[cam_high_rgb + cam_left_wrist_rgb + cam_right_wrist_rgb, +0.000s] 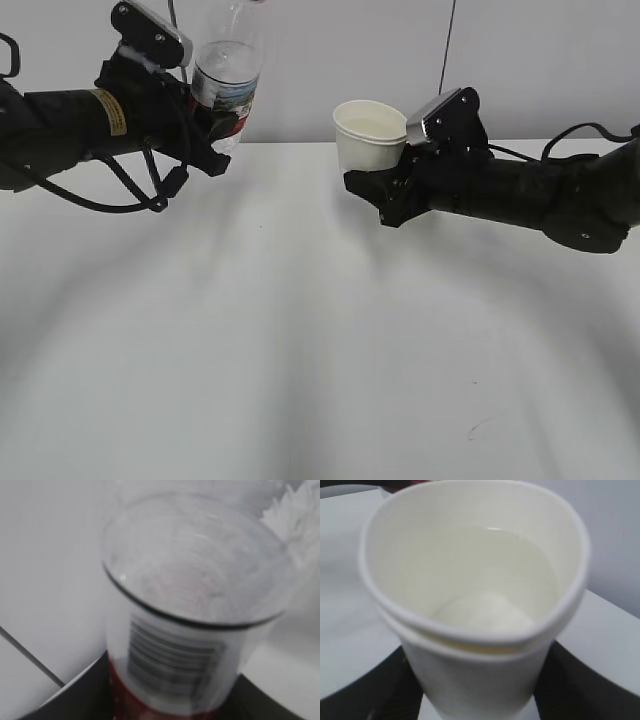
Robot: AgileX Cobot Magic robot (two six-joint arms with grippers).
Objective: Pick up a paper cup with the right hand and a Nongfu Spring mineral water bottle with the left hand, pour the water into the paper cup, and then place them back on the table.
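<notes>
My left gripper is shut on the Nongfu Spring bottle and holds it nearly upright above the table's far left. The bottle's red-and-white label and barcode fill the left wrist view, black fingers on both sides. My right gripper is shut on the paper cup and holds it upright above the white table, right of the bottle and apart from it. In the right wrist view the cup is squeezed slightly oval and holds clear water.
A grey wall with a vertical seam stands behind the table. A small dark scuff marks the tabletop at the front right. Cables hang from the left arm.
</notes>
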